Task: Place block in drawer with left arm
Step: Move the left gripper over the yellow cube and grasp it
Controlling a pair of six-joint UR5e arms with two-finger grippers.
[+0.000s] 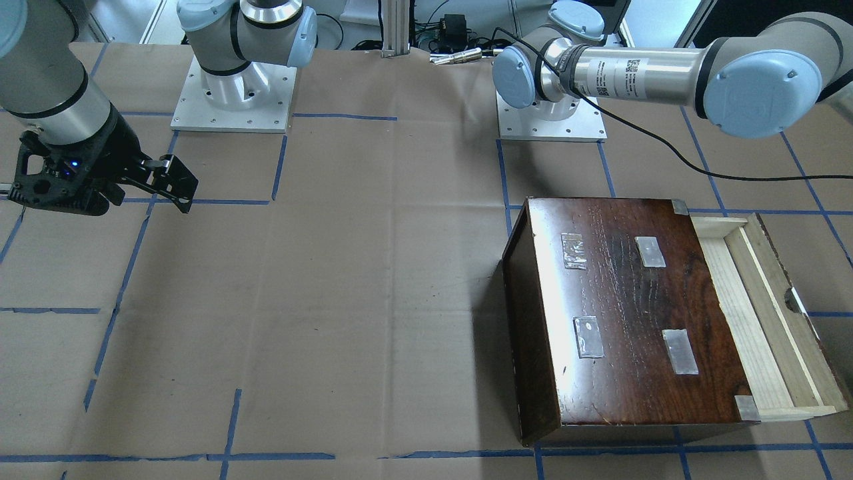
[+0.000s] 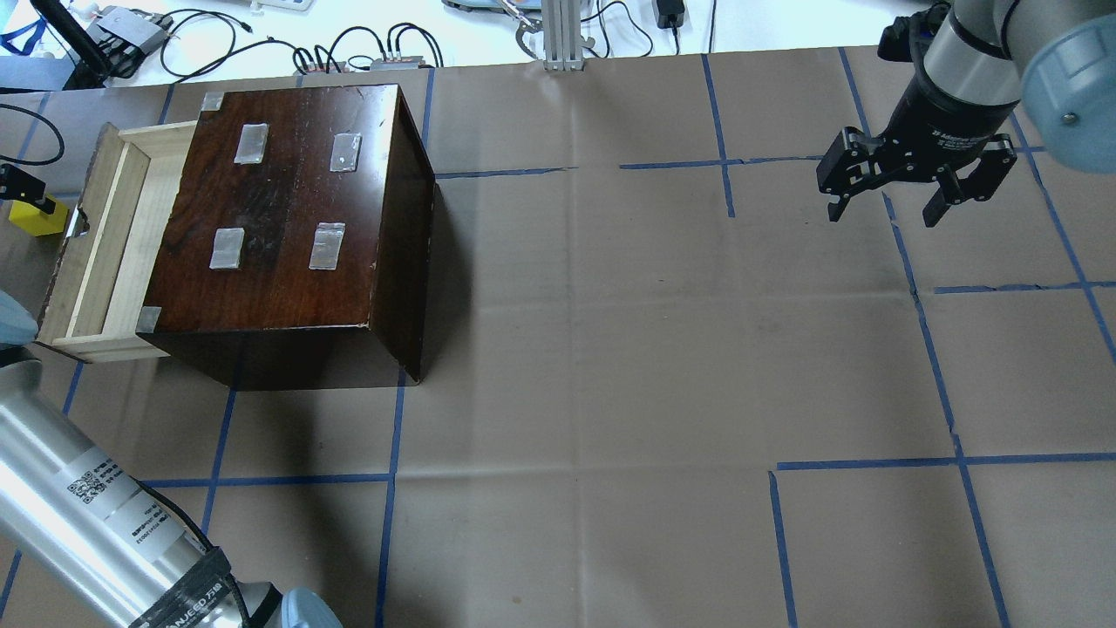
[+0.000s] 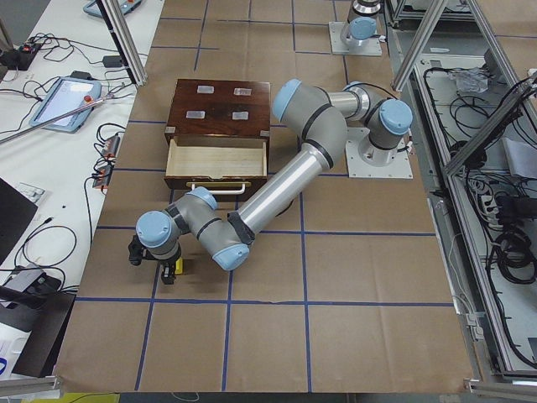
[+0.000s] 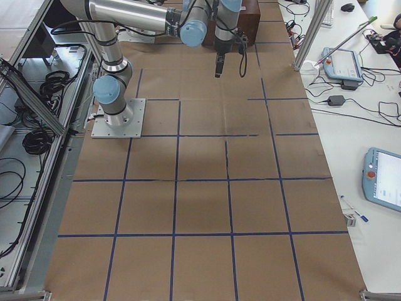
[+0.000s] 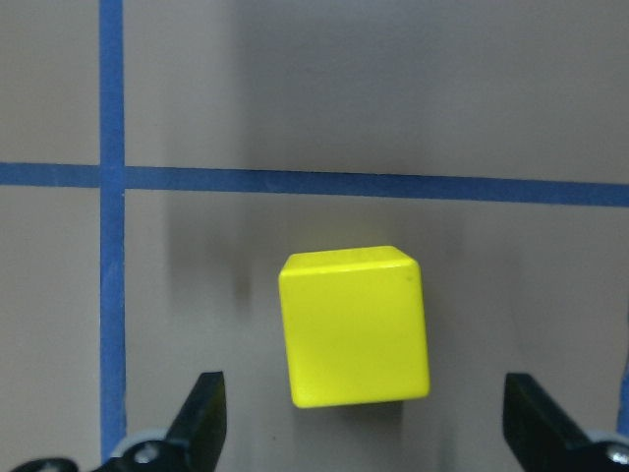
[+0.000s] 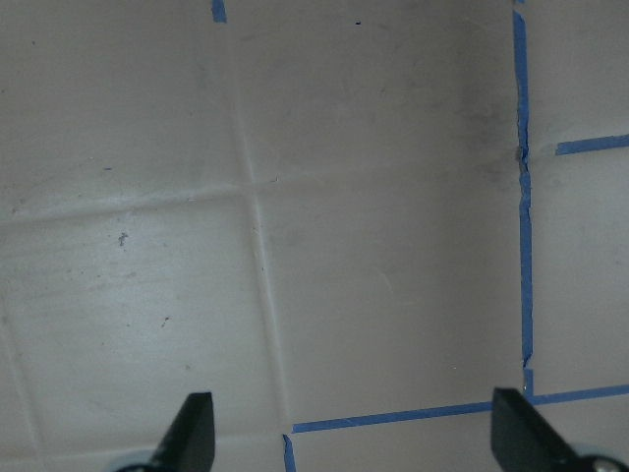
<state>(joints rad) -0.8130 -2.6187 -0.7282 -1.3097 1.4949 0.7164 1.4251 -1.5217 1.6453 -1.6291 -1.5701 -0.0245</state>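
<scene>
- Brackets block (image 5: 354, 329) at frame centre with left pincer (image 5: 366, 433) spread wide; risks twisting it if closing off-square.
- Risks clipping drawer (image 2: 131, 227) front when carrying across.

We are sharing the glossy reddish-brown wooden cabinet (image 2: 288, 218) across overhead-behind, opposite and left-end views; wrist cameras are looking down, close.
</scene>
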